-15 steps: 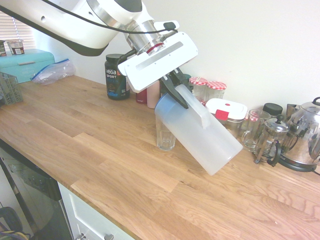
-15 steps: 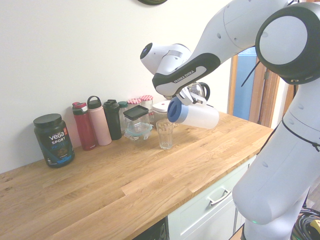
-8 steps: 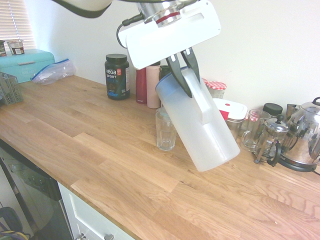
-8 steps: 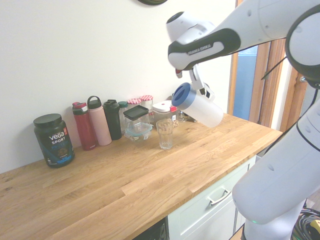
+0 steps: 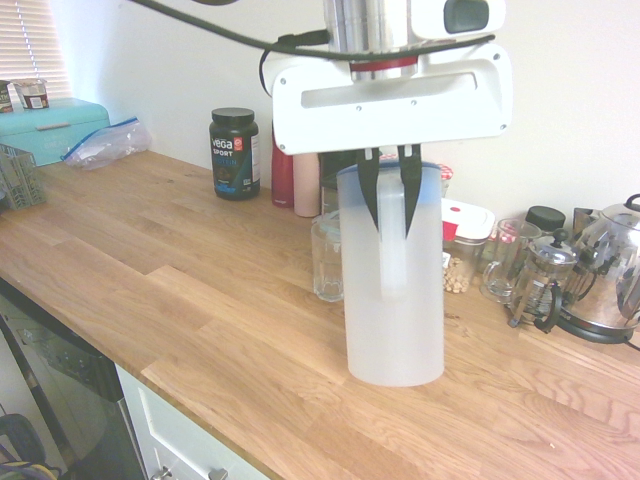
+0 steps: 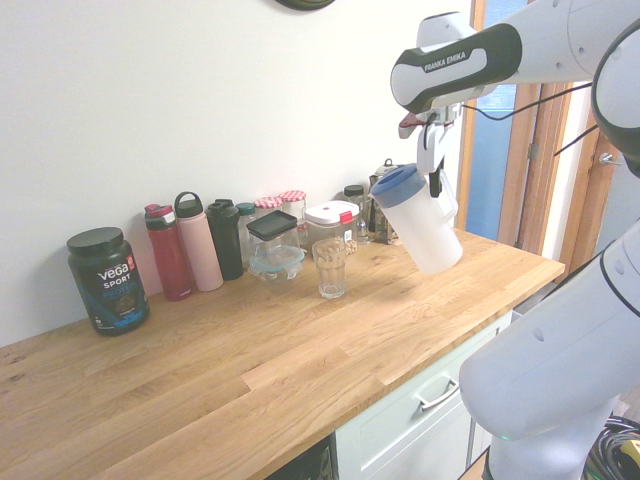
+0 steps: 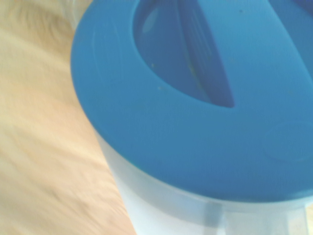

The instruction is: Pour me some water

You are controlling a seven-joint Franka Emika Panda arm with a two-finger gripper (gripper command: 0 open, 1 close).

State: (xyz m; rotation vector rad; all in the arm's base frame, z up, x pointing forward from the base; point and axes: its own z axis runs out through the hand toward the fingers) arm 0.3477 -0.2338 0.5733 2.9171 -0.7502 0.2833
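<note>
1. Two fingers of my gripper (image 5: 391,190) clamp tight on the jug's handle (image 5: 393,245).
2. I hold the jug (image 5: 392,290) nearly upright, clear of the counter (image 5: 180,290), blue lid (image 7: 195,112) on.
3. Beside it stands the drinking glass (image 6: 329,267); I can't tell how much water is in it.
4. Pouring looks finished to me; setting the jug down is left.
</note>
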